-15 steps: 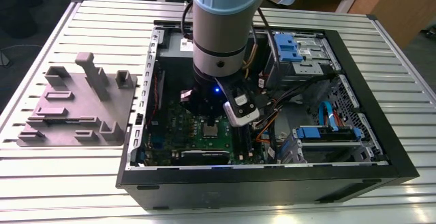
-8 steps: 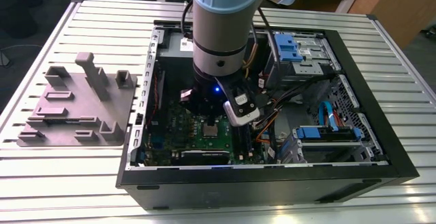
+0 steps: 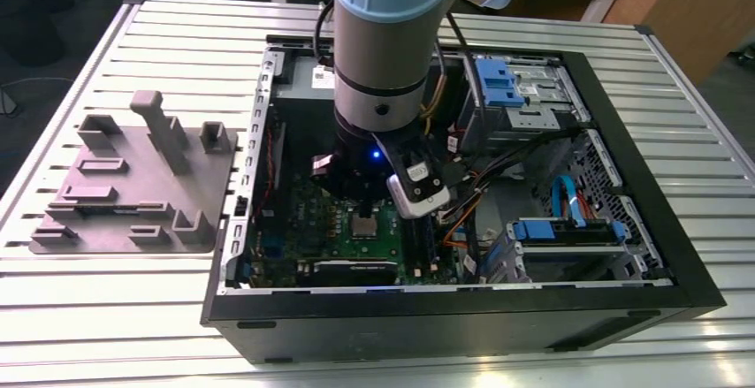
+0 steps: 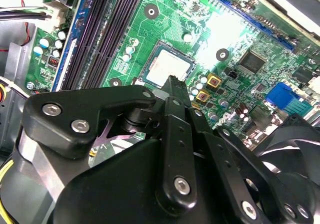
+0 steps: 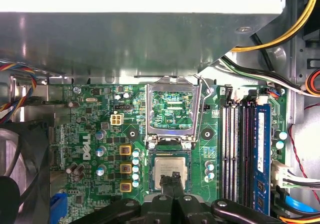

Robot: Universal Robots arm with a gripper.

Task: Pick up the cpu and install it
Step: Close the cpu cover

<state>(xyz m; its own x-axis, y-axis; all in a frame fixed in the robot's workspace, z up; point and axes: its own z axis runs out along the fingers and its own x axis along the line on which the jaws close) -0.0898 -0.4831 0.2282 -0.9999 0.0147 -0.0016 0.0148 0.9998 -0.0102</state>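
The cpu (image 5: 167, 166), a small square chip with a silver-grey top, lies flat in its socket on the green motherboard (image 5: 95, 134). In the second wrist view the cpu (image 4: 168, 66) sits just beyond my fingertips. My gripper (image 5: 173, 177) hangs directly over the chip's near edge, its two black fingers pressed together with nothing between them; in the second wrist view the gripper (image 4: 173, 82) looks the same. The socket's metal load plate (image 5: 172, 108) stands flipped open behind the chip. In the exterior view the arm (image 3: 377, 79) reaches down into the open computer case, with the cpu (image 3: 366, 225) below it.
Black memory slots (image 5: 235, 149) run beside the socket, and a black fan (image 5: 20, 174) sits on the other side. Bundled cables (image 5: 265, 38) and blue drive cages (image 3: 519, 87) crowd the case. A grey tray with upright posts (image 3: 130, 185) lies at the exterior view's left.
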